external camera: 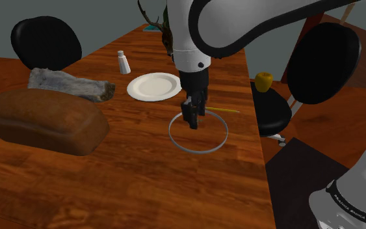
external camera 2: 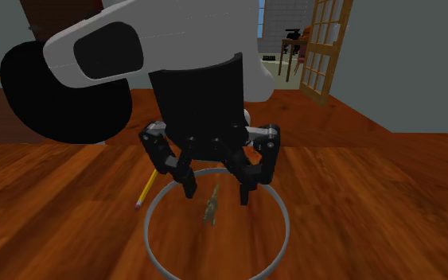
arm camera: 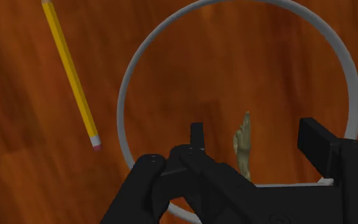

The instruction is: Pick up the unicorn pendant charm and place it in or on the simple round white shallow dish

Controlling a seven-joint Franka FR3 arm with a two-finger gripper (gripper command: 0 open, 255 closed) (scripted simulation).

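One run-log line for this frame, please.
phase: pre-grasp | claw: open, above unicorn charm, not touching | unicorn charm: inside grey ring | white dish: empty

Tan charm (arm camera: pixel 243 143) inside ring (arm camera: pixel 128 83), white dish (external camera: pixel 153 86) apart

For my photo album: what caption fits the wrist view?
Open black gripper above a small tan charm inside a grey ring, yellow pencil outside it, on wooden table.

A home dining room: wooden table (external camera: pixel 142 185), bread loaf (external camera: pixel 45 121), white dish (external camera: pixel 153 86), black chair (external camera: pixel 45 41), glazed door (external camera 2: pixel 326 48).
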